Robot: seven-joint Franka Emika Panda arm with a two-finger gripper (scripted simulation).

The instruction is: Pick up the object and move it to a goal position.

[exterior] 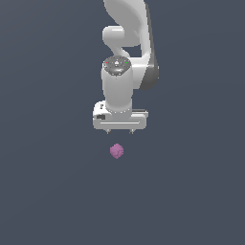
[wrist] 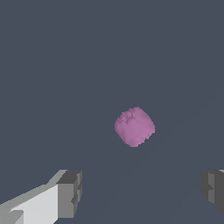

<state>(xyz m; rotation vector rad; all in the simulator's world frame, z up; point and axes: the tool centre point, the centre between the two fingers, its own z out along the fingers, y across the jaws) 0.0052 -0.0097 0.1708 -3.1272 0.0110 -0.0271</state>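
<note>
- In the wrist view the gripper (wrist: 140, 192) sits closest to the camera, with its two fingers spread wide and nothing between them.
- One finger (wrist: 70, 194) shows a white body with a grey pad at its tip; of the other finger (wrist: 214, 188) only the grey pad shows, at the edge of the picture.
- Beyond the fingertips lies the lump (wrist: 134, 126), a small purple-pink ball with a bumpy surface, roughly round.
- The lump rests on the flat dark grey floor (wrist: 52, 65); it is apart from both fingers and touches neither.
- Seen from the wrist, the lump sits within the span of the open fingers, about midway between them.
- In the exterior view the lump (exterior: 116, 151) lies near the middle of the picture, on the same dark grey floor (exterior: 43, 191).
- The gripper (exterior: 120, 131) appears just above the lump in this picture, with a clear gap between them; only two short finger stubs show under the white hand block.
- The lump is much smaller than the gripper.
- Farther back the white arm (exterior: 128, 43) rises from the hand towards the top edge of the picture, with a dark grey joint on the exterior view's right.
</note>
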